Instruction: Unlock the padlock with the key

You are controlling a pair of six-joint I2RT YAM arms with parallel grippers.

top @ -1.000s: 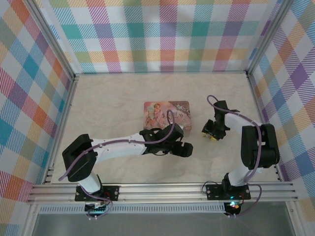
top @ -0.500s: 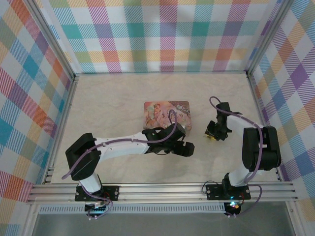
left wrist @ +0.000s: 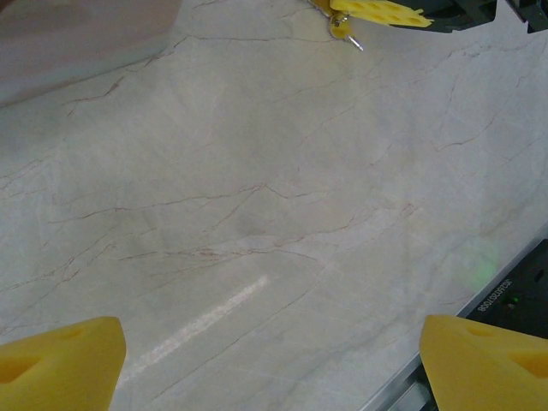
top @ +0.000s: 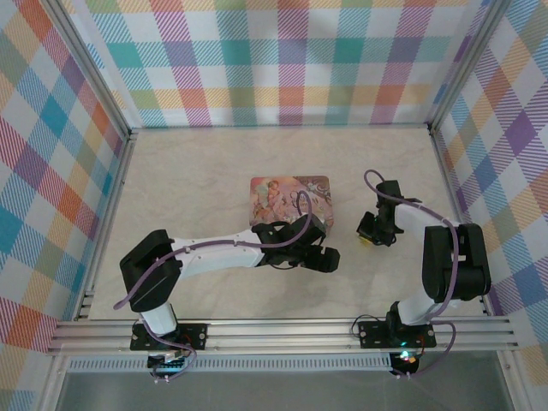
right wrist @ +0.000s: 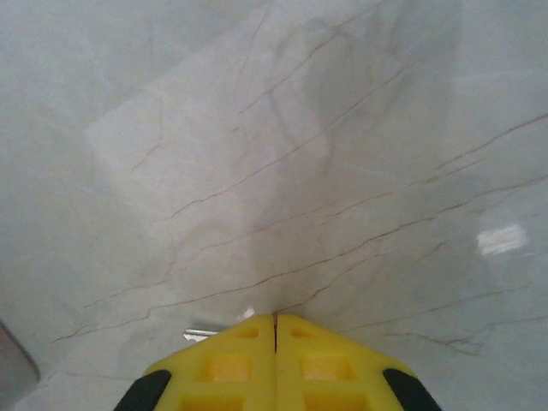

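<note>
Padlock is too small to pick out with certainty from the overhead camera, so I cannot tell where it lies.

The bench (top: 188, 188) is a pale, marble-patterned surface inside a metal frame. Walls of pastel checked cloth enclose it at the left, right and back.

The left arm (top: 214, 253) is white and black. It stretches from the near left corner across towards the middle of the bench. The right arm (top: 449, 257) is white and black and folds up at the near right, reaching forward and inward.

A pink illustrated tin (top: 278, 195) lies flat near the middle of the bench.

The left gripper (top: 328, 259) sits just off the tin's near right corner, between the tin and the right gripper (top: 366, 238). From its wrist camera, the left gripper's yellow fingers are spread wide apart with bare bench between them.

The right gripper is low over the bench, to the right of the tin and apart from it. Its yellow fingers are pressed together, leaving a hairline seam. A small metal piece (right wrist: 199, 332) is caught at their tips, silver with a thin pin. It is too small to tell whether it is key or lock.
</note>
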